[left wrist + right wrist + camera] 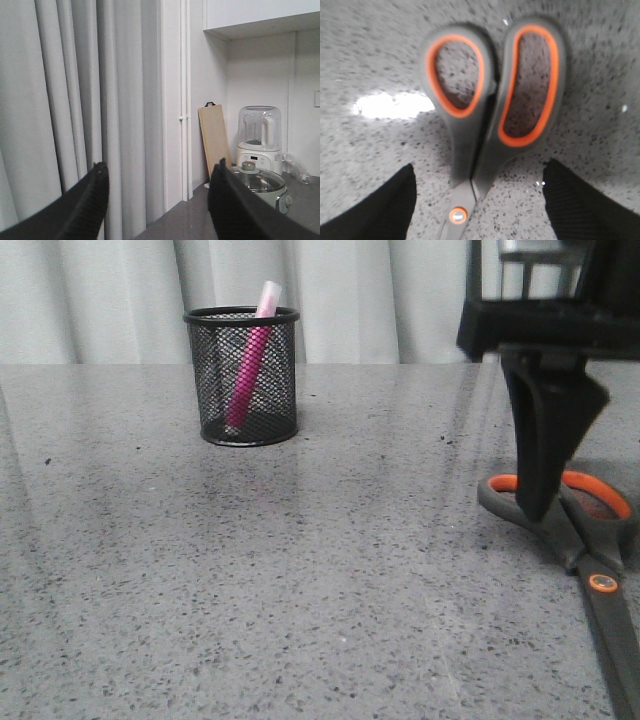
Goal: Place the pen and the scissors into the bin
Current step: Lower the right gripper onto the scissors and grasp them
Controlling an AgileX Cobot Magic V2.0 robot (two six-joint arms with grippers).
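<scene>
right gripper [476,200] poised over the scissors [580,530], pen [248,360] already in the bin [242,375]

the scissors lie flat on the table [300,580], well to the right of the bin and nearer the camera, loops toward the bin's side, blades running back toward the robot. the right fingers [380,210] stand apart, straddling the neck between loops and pivot, so a squeeze across that long axis looks next. the left gripper [157,200], fingers apart and empty, faces a curtain [75,100], so the right arm is nearer.

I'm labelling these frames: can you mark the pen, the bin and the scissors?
pen [248,365], front view, on its pink barrel inside the cup.
bin [212,380], front view, on its mesh wall.
scissors [470,150], right wrist view, on the grey handle neck below the loops.
</scene>
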